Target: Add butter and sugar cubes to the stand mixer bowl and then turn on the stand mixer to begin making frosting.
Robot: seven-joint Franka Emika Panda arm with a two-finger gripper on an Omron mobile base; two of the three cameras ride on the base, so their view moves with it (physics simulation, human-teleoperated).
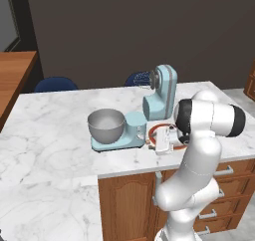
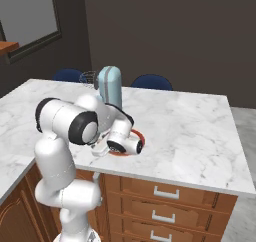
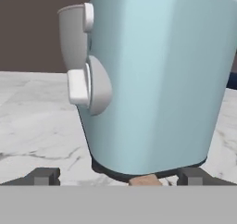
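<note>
The light blue stand mixer stands on the marble island with its head tilted up and its wire whisk in the air. The grey stand mixer bowl sits empty on the mixer's base. My gripper is open, low over the red-rimmed plate, facing the mixer's column at close range. A tan sugar cube lies just ahead, between the fingertips. The butter is hidden.
White control levers stick out from the left side of the mixer's column. My arm bends over the plate at the counter's front edge. Blue chairs stand behind the island, and wooden drawers run below it.
</note>
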